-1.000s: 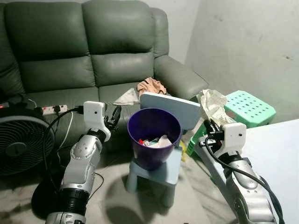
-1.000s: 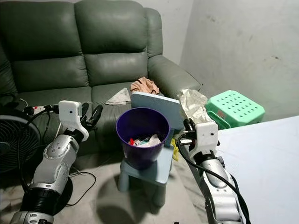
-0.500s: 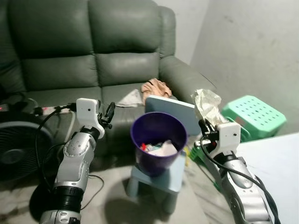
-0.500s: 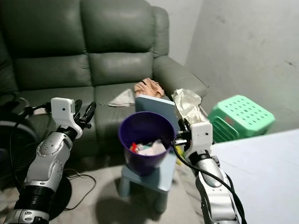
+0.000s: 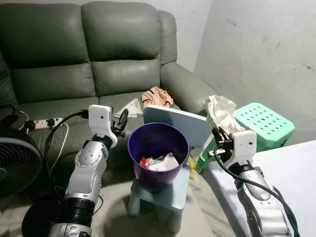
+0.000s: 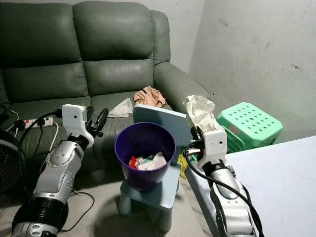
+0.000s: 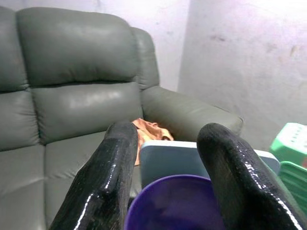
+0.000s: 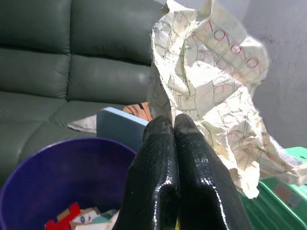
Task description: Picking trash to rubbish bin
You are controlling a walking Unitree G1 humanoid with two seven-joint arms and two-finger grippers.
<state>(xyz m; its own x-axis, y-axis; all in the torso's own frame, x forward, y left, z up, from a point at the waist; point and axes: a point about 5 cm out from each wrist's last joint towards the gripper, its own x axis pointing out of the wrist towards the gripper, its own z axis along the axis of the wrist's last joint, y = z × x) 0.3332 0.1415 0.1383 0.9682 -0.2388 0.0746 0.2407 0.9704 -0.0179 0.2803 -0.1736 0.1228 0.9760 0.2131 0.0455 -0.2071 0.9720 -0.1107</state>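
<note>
A purple rubbish bin (image 5: 158, 158) stands on a small light-blue chair (image 5: 174, 183) before the sofa, with scraps of trash (image 5: 159, 161) in its bottom. My right gripper (image 5: 220, 137) is shut on a crumpled sheet of printed paper (image 5: 220, 111), held up just right of the bin's rim; the right wrist view has the paper (image 8: 211, 81) above the closed fingers (image 8: 165, 163). My left gripper (image 5: 121, 121) is open and holds nothing, just left of the bin. The left wrist view looks between the fingers (image 7: 225, 167) over the bin rim (image 7: 177, 201).
A grey-green sofa (image 5: 74, 54) fills the back, with a peach cloth (image 5: 157, 96) and a white tissue (image 5: 129, 105) on its seat. A power strip (image 5: 44, 121) and cables lie left, beside a black fan (image 5: 15, 165). Green stools (image 5: 264, 118) stand right; a white surface (image 5: 296, 168) lies at front right.
The camera has shifted, so the whole scene sits differently in the picture. Both arms have moved a little but are still beside the bin, the right gripper still holding the paper.
</note>
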